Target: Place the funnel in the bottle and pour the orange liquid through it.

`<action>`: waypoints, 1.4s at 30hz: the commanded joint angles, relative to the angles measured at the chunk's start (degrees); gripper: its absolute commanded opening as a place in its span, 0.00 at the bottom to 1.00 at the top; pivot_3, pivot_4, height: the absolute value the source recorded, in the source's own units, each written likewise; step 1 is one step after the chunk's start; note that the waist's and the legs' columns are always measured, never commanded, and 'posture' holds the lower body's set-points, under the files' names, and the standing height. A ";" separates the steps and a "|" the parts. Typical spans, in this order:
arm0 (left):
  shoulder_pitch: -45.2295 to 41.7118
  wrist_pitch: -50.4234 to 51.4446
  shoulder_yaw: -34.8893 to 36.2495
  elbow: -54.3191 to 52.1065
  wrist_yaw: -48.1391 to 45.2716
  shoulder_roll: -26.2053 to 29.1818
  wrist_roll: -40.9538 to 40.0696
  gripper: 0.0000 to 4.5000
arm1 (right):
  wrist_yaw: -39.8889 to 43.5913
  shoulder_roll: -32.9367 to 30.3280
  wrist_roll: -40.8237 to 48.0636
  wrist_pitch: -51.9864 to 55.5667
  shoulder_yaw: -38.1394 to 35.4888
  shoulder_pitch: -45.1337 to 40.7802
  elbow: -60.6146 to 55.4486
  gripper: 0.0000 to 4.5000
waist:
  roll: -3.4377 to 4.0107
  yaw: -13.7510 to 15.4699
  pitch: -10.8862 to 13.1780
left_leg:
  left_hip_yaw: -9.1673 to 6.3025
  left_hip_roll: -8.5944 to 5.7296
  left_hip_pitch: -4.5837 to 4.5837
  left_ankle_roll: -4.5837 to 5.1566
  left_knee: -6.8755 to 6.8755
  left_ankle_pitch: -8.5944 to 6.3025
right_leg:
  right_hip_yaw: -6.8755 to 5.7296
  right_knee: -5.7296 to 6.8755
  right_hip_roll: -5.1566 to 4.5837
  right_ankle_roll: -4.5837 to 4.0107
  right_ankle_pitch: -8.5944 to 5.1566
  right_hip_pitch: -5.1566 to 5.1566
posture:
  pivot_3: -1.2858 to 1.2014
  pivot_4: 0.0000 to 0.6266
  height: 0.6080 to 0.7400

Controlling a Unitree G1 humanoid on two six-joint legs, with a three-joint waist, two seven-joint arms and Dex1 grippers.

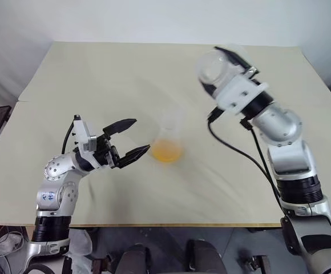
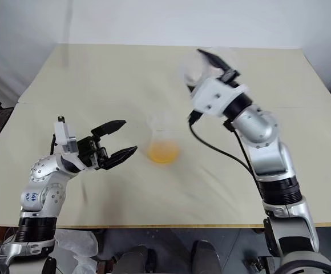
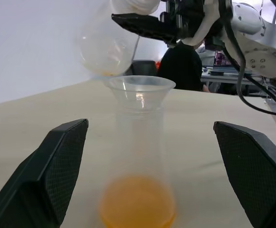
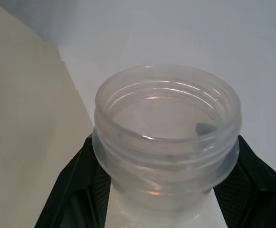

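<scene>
Beige table (image 1: 97, 74) fills most of the scene, with a pale wall behind it, and in the left wrist view a person in dark clothes sits far at the back. Near the middle of the table stands the bottle (image 1: 169, 138), upright, clear, with a wide base and a narrower neck. The funnel (image 3: 142, 90) sits in its neck, the wide round mouth on top. The orange liquid (image 1: 166, 150) lies as a shallow layer in the base of the bottle. The left gripper (image 1: 132, 138) hovers just beside the bottle on the robot's left, low over the table; its two black fingers (image 3: 57, 166) are spread wide, one on each side of the bottle in the wrist view, and they do not touch it or hold anything. The right gripper (image 1: 225, 64) is raised well above the table, beyond and to the right of the bottle. Its fingers are closed on a clear jar (image 4: 166, 128) with a threaded mouth, which looks nearly empty; only small orange traces are visible inside.
</scene>
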 commanded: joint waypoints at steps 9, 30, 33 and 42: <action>-1.52 -0.10 -0.60 0.32 -1.37 -0.15 -0.21 1.00 | 6.71 -7.32 28.48 32.60 -26.59 15.16 -6.73 0.54 | 0.00 0.66 0.00 | 0.16 -0.05 -0.02 0.00 -0.06 0.00 | -0.10 -0.02 -0.01 0.00 0.00 0.09 | 0.52 0.24 1.00; -3.30 0.60 -0.75 1.60 -2.45 0.40 -0.53 1.00 | 2.94 -6.04 44.42 31.78 -42.66 29.93 -7.01 1.00 | 0.01 1.58 0.00 | 0.64 -0.01 0.10 0.00 -0.03 0.01 | 0.08 -0.08 0.02 0.00 0.00 0.08 | 0.52 0.24 1.00; -3.56 0.69 -0.61 2.06 -2.69 0.75 -0.49 1.00 | 2.04 -7.55 45.87 30.69 -44.43 28.62 -8.12 1.00 | 0.01 1.58 0.00 | 0.64 -0.01 0.10 0.00 -0.03 0.01 | 0.10 -0.08 0.01 0.00 0.00 0.07 | 0.52 0.24 1.00; -3.68 2.92 -0.54 3.67 -3.18 4.57 1.01 1.00 | 6.75 -11.84 48.92 25.65 -41.74 20.73 -8.52 1.00 | 0.02 1.40 0.00 | 0.66 -0.01 0.11 0.00 -0.03 0.01 | 0.09 -0.08 0.02 0.00 0.00 0.07 | 0.52 0.24 1.00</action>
